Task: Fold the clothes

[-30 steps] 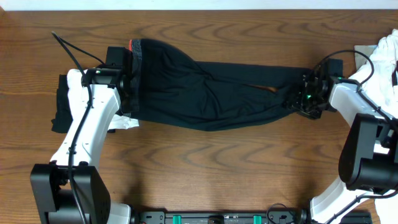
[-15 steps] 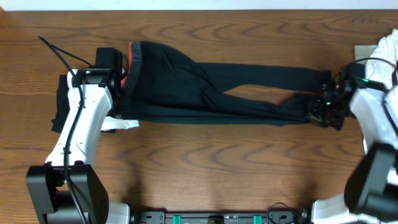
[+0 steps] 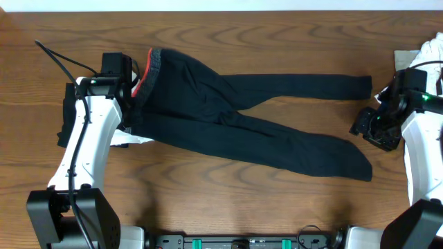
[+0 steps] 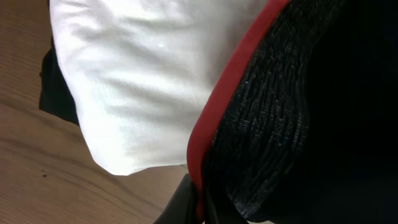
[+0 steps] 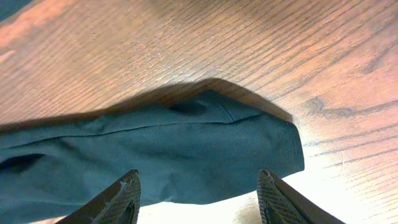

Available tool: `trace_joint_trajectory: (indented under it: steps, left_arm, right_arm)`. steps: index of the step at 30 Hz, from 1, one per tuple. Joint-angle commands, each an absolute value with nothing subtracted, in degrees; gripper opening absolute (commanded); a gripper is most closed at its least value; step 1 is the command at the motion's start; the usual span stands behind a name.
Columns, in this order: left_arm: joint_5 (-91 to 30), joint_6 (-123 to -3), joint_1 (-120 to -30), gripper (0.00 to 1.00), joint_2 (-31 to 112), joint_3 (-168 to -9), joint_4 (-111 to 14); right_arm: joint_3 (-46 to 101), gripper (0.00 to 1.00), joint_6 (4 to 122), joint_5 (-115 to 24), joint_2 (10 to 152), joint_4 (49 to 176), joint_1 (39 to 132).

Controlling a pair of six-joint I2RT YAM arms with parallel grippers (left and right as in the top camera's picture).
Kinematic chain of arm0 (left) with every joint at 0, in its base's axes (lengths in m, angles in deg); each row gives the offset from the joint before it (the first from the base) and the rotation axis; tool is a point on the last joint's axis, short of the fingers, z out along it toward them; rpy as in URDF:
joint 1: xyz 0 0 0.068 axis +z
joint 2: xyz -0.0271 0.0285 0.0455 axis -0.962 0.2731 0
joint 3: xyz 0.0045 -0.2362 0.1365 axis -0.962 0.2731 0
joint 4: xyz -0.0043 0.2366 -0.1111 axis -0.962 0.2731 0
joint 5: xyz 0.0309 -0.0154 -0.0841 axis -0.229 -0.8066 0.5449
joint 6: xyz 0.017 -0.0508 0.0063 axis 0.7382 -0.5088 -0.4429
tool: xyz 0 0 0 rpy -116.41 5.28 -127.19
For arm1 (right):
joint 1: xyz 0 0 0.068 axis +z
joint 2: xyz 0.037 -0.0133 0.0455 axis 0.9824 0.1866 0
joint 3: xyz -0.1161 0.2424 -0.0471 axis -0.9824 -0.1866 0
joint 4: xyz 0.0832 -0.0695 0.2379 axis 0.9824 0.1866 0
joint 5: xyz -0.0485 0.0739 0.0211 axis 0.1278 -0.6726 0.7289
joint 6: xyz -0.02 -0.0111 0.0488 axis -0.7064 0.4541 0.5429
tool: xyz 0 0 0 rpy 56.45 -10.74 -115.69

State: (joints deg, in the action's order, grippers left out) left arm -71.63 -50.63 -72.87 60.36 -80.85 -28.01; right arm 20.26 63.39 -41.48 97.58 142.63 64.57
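The black trousers [image 3: 208,104] are lying unfolded across the surface [image 3: 208,194], with the waistband [image 3: 154,66] at upper left and the legs splaying rightward. All folding is remaining. The left claw [image 3: 136,88] is pinching the waistband. The right claw [image 5: 198,177] is standing spread over one cuff [image 5: 273,143], holding nothing. Half a second earlier it was letting go of one leg; now that leg is slanting toward lower right.

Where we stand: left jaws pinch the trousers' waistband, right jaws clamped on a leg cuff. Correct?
No: the right jaws stand open and hold nothing; the cuff lies loose on the table, as the right wrist view shows. The left jaws do pinch the waistband.
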Motion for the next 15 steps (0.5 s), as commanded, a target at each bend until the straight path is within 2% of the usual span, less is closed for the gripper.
trace_joint_trajectory:
  steps: [1,8,15]
  left_arm:
    - [-73.2,-51.2,-72.5,0.06,59.3,-81.6,-27.9]
    - [-73.2,-51.2,-72.5,0.06,59.3,-81.6,-27.9]
    - [-73.2,-51.2,-72.5,0.06,59.3,-81.6,-27.9]
  right_arm:
    - [20.7,0.62,63.7,-40.3,101.0,142.6,64.1]
    - [20.0,0.55,63.1,-40.3,110.3,141.9,64.2]
    - [19.2,0.55,61.5,-39.9,116.2,137.9,65.0]
